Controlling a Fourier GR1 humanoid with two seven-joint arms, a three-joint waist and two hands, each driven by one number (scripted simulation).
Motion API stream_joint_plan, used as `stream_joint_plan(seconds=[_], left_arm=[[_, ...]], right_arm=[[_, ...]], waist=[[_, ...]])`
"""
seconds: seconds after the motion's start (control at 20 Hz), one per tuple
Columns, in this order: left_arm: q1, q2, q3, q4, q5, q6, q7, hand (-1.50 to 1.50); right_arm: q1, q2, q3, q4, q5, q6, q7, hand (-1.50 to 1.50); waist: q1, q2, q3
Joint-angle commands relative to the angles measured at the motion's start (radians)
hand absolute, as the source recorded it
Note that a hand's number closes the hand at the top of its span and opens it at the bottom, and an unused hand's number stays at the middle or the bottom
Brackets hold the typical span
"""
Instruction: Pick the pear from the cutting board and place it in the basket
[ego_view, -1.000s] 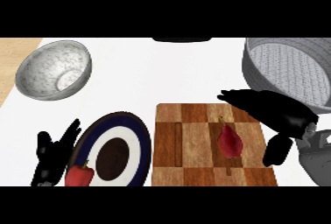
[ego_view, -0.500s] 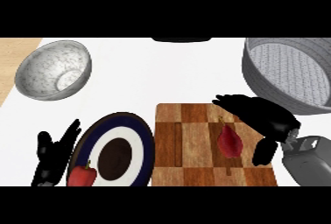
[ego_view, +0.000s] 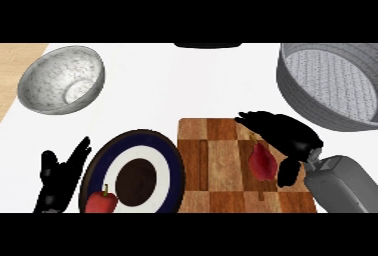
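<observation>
At the lower right of the frame, the right hand (ego_view: 289, 137) has come down and inward over the cutting board (ego_view: 221, 165), so that it now arches across the pear (ego_view: 262, 161). A second ago it stood further toward the board's upper right corner, with the fruit lying clear of it. Its fingers reach over the pear's upper end and its thumb hangs just beside the fruit's right flank; they look curved but not closed, and the pear lies flat on the board, apparently not yet gripped. My reading is that the approach is nearly done and the closing of the fingers is what remains before any lift.

Up in the right corner stands the grey basket (ego_view: 347, 112), well apart from the pear, so the carry is all to come.

Low at the left edge, the left hand (ego_view: 60, 175) rests open on the white tabletop (ego_view: 184, 85), unchanged, beside a dark-rimmed plate (ego_view: 166, 155) bearing a small red fruit (ego_view: 102, 201). A speckled metal bowl (ego_view: 63, 80) sits at upper left.
</observation>
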Motion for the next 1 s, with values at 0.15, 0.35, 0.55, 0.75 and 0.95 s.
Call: stream_joint_plan(seconds=[0.15,0.35,0.55,0.75,0.95], left_arm=[[0.068,-0.011,-0.005,-0.022,-0.015,-0.006,0.041,0.00],[0.031,-0.015,0.021,0.043,-0.012,-0.036,0.020,0.00],[-0.005,-0.053,0.003,0.014,-0.039,0.006,0.071,0.00],[0.060,-0.048,0.004,-0.004,-0.049,-0.026,0.026,0.00],[-0.003,-0.042,0.044,0.045,-0.019,-0.053,0.043,0.00]], right_arm=[[0.013,0.040,0.052,0.076,0.112,0.002,0.012,-1.50],[0.022,0.050,0.002,0.021,0.107,0.053,0.037,-1.50],[0.034,0.095,0.034,0.137,0.164,-0.047,-0.051,-1.50],[-0.001,0.111,-0.002,0.140,0.174,-0.005,-0.041,-1.50],[0.006,0.069,-0.015,0.274,0.220,-0.102,-0.176,-1.50]], waist=[[0.003,0.005,-0.008],[-0.005,0.004,-0.009],[-0.001,0.006,-0.008],[0.001,0.005,-0.009],[0.002,0.007,-0.008]])
